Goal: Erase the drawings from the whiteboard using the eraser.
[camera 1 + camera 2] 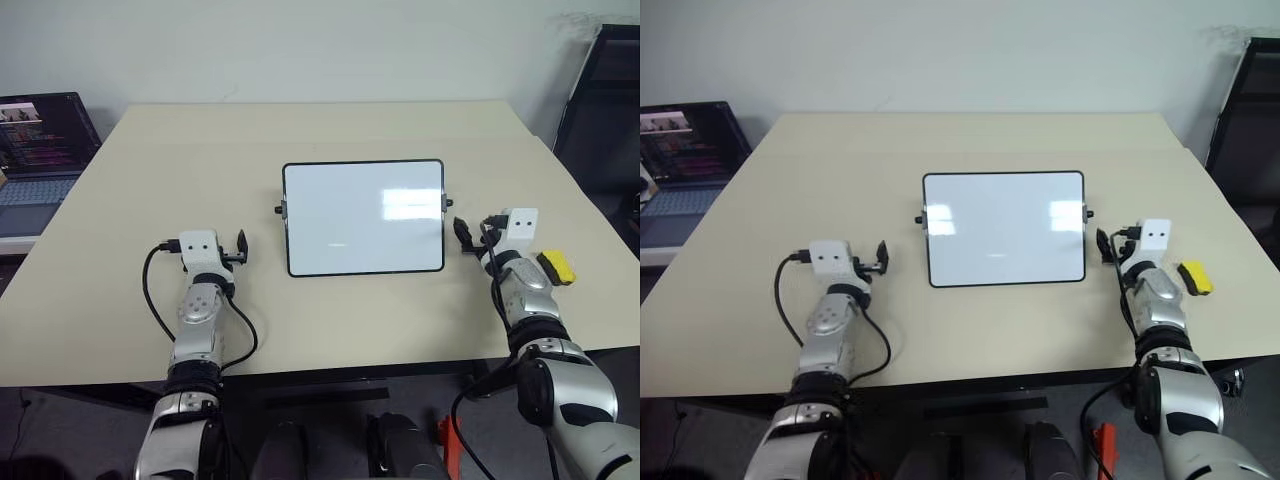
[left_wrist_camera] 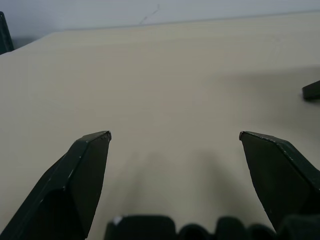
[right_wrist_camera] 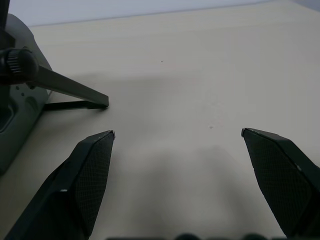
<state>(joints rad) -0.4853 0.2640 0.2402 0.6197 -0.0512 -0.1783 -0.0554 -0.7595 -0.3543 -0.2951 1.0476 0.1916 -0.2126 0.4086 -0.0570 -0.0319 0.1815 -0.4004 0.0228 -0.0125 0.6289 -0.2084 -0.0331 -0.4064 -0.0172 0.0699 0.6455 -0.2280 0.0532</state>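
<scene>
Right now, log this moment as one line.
left end effector: open, empty | right end effector: open, empty | eraser: on table, right of right arm | whiteboard: between arms

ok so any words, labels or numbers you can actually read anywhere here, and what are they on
None can be read.
Open laptop screen beside the beige table: coloured lines of text, too small to read.
Small black-framed white glossy whiteboard: no writing visible, only light reflections.
Small yellow eraser block: no label visible.
</scene>
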